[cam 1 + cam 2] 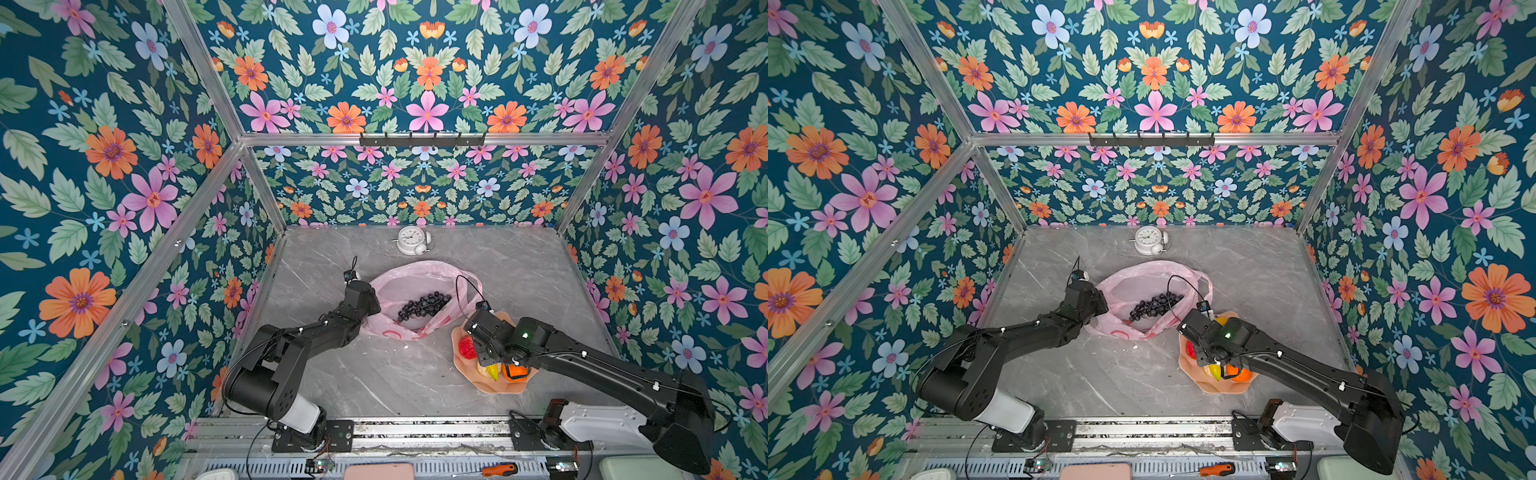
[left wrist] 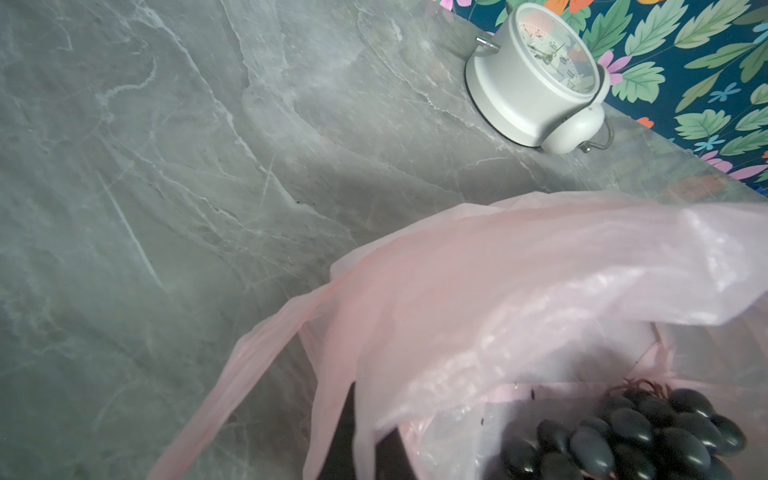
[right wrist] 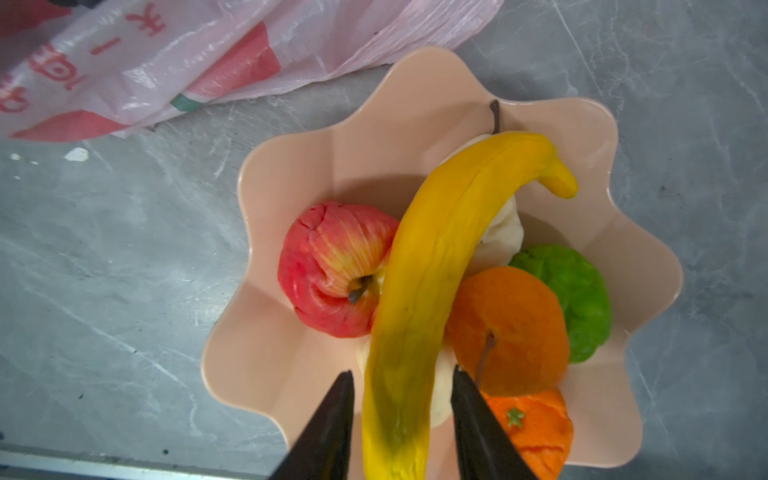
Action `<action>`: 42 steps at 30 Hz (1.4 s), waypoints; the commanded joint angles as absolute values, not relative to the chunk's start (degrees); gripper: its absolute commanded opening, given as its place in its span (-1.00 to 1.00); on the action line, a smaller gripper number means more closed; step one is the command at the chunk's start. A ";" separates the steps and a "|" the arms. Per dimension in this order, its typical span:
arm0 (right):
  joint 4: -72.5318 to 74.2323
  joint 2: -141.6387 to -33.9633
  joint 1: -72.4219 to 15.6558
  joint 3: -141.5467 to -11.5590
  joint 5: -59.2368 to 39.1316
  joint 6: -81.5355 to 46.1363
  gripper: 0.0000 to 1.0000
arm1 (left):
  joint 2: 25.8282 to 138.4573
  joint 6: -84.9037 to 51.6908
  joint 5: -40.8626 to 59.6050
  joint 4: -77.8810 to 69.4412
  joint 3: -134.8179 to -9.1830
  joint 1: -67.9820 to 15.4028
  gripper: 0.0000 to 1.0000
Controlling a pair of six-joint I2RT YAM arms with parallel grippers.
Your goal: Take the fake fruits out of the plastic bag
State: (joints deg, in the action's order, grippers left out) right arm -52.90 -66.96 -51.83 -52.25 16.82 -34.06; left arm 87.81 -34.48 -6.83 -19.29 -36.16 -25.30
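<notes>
Right gripper [image 3: 402,370] parted around banana [image 3: 432,249] in dish [image 3: 291,166], drop-off looks done. Left gripper [image 1: 370,303] pinches bag [image 1: 415,274]; grab grapes [image 1: 424,305] next, 10 o'clock of dish.

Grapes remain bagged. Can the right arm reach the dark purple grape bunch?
Probably yes: the thin pink plastic bag gapes open, its dark purple grape bunch uncovered, left gripper seemingly pinching the rim. The right gripper, open astride the yellow plastic banana, hangs just beside it.
</notes>
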 commanded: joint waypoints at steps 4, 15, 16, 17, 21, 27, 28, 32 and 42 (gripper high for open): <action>-54.27 -64.78 -51.93 -54.89 14.09 -32.99 -0.17 | 87.93 -33.93 -6.35 -19.69 -36.63 -25.38 -0.85; -47.86 -80.26 -48.95 -72.34 14.42 -27.98 -0.16 | 86.39 -30.72 -12.54 -17.19 -37.94 -29.10 -0.86; -46.65 -82.37 -48.82 -74.00 14.21 -27.80 -0.14 | 86.23 -30.23 -14.37 -16.53 -38.39 -29.98 -0.85; -45.36 -84.81 -48.55 -75.83 13.32 -27.64 -0.13 | 86.32 -29.70 -16.24 -15.67 -38.96 -31.05 -0.85; -43.81 -94.43 -46.96 -82.72 10.56 -28.01 -0.07 | 87.07 -29.00 -26.22 -10.44 -41.67 -34.56 -0.86; -39.68 -104.51 -44.72 -85.77 7.36 -31.19 0.05 | 86.55 -30.89 -30.24 -8.03 -42.08 -34.69 -0.86; -39.17 -105.07 -44.73 -85.86 7.04 -31.89 0.07 | 86.43 -31.01 -30.12 -8.21 -41.91 -34.72 -0.86; -38.58 -106.26 -44.61 -85.37 8.44 -34.85 0.25 | 87.40 -31.18 -27.65 -8.96 -41.96 -34.72 -0.86; -33.99 -105.16 -38.57 -79.48 3.77 -38.12 0.40 | 88.81 -30.94 -25.65 -9.39 -42.74 -35.07 -0.86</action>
State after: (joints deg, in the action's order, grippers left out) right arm -36.23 -105.36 -39.59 -79.94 6.50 -36.47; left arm 89.08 -31.09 -25.65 -9.04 -42.57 -34.98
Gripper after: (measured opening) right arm 0.696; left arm 0.068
